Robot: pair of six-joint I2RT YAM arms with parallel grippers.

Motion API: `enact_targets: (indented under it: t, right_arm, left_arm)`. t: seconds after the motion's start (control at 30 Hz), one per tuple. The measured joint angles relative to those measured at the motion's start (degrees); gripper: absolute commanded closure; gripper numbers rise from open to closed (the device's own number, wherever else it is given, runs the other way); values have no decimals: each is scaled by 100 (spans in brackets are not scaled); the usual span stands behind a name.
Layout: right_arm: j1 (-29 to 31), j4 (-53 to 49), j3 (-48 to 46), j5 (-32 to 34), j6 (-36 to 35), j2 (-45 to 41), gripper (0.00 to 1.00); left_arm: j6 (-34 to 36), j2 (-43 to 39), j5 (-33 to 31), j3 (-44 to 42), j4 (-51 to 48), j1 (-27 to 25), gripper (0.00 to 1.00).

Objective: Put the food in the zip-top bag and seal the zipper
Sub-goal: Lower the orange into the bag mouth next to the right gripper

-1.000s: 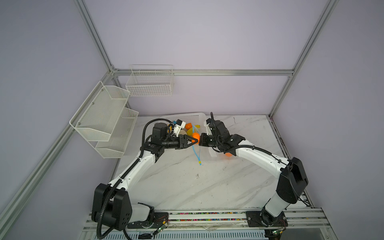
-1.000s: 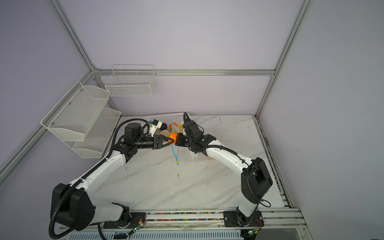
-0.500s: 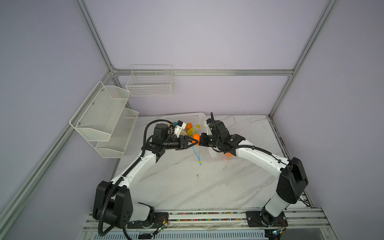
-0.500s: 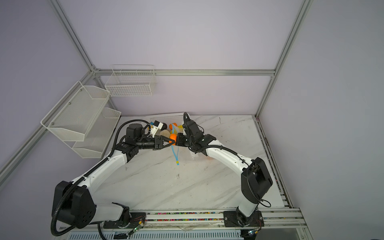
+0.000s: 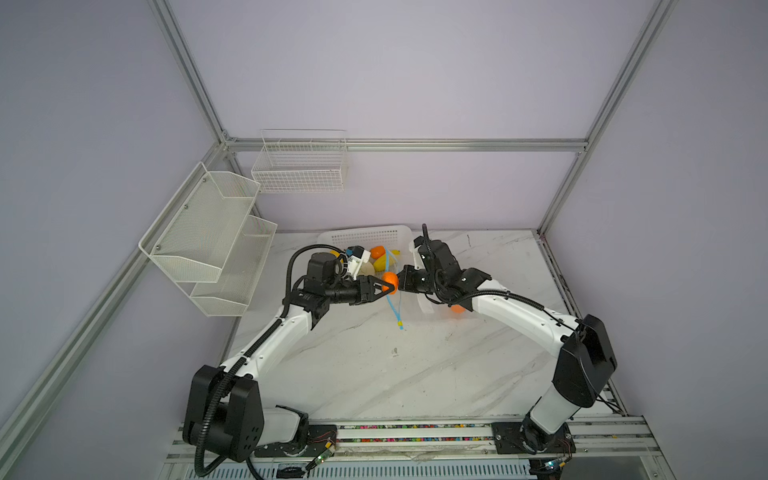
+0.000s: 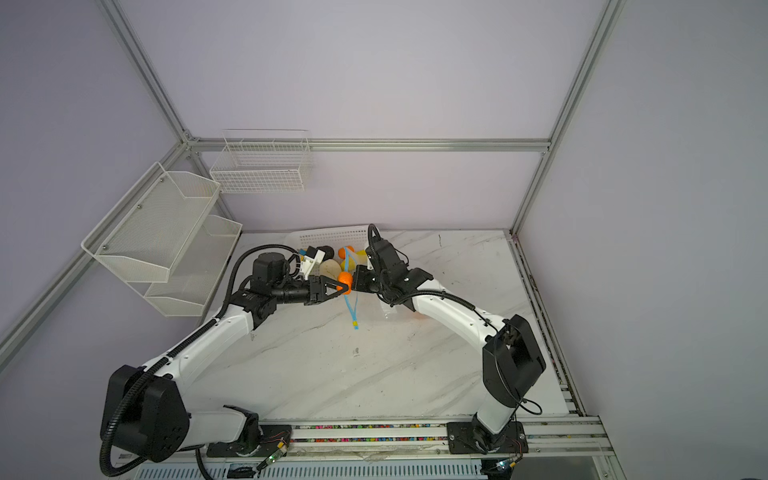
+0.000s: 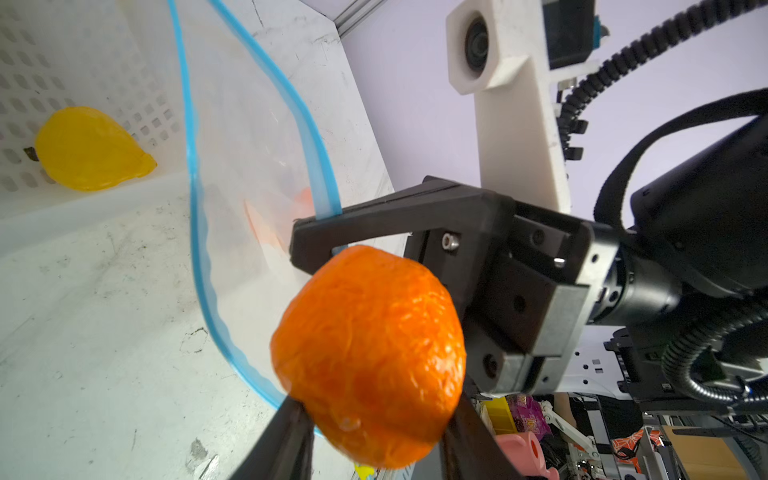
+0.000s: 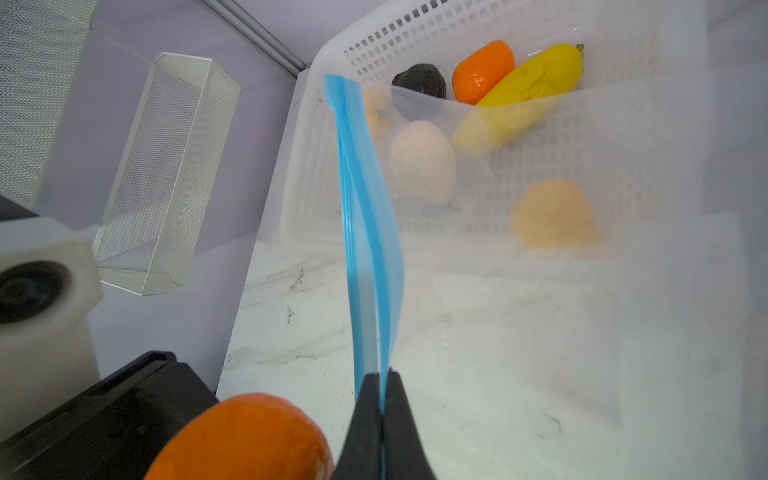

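Left hand (image 5: 385, 287) clasps a toy orange (image 7: 370, 353), probably light, slick; at three o'clock, right hand (image 5: 401, 281) pinches the blue zipper (image 8: 365, 208), likeliest firm hold on the limp zip-top bag (image 8: 540, 332).

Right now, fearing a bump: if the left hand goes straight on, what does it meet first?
Probably the right hand, shut on the zipper just past the orange; the bag mouth lies beside that line, depth unclear.

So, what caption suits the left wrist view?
The left pincer holds an orange fruit near the open zipper of the bag.
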Motion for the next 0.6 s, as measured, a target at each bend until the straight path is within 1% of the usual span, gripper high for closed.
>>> enact_targets:
  t: [0.23, 0.47, 0.6]
  right_arm:
    - [-83, 85, 0, -46, 15, -90, 100]
    - [-92, 256, 0, -251, 131, -105, 100]
    - [-120, 282, 0, -289, 173, -105, 100]
  left_arm:
    - [-11, -48, -103, -59, 39, -4, 62]
    - [-120, -37, -195, -59, 192, -177, 63]
    - [-160, 20, -214, -59, 315, -190, 64]
